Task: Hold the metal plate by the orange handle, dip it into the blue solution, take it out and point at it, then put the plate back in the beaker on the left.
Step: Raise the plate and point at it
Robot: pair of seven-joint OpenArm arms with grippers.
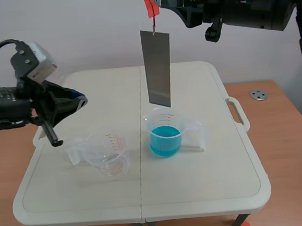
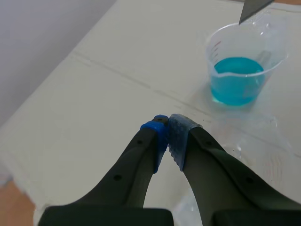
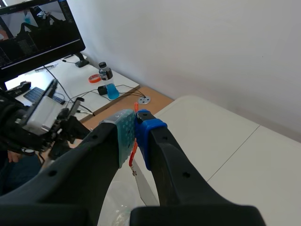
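Up high, the right gripper point(image 1: 158, 0) has its two pads clamped tight on the orange handle point(image 1: 150, 5), pinching it from both sides. Straight below that gripper hangs the metal plate point(image 1: 157, 68), a long grey strip dangling upright from the handle on a short link. From the right wrist camera the handle point(image 3: 133, 155) shows as a thin orange strip running down between the pads, and the top of the plate point(image 3: 146, 188) hangs just under the fingers.

Well beneath the right gripper sits the beaker of blue solution point(image 1: 164, 133), standing on the table point(image 1: 199, 193). The plate's lower edge is right over the beaker's mouth, just above the rim and clear of the liquid. The left wrist camera agrees: one corner of the plate point(image 2: 254, 7) hovers over the blue beaker point(image 2: 240, 70).

Now the left gripper point(image 2: 168, 127): fingers closed, pads pressed together, nothing between them. It is moving fast, well above the table, with the blue beaker ahead of it and off to one side. The empty beaker point(image 1: 110, 155) stands below and just beyond its fingertips, clear plastic with red markings, beside the blue one but not touching it.

Far behind the right gripper's fingers, a dark monitor point(image 3: 37, 28) and a small bottle point(image 3: 106, 75) sit on a separate desk.
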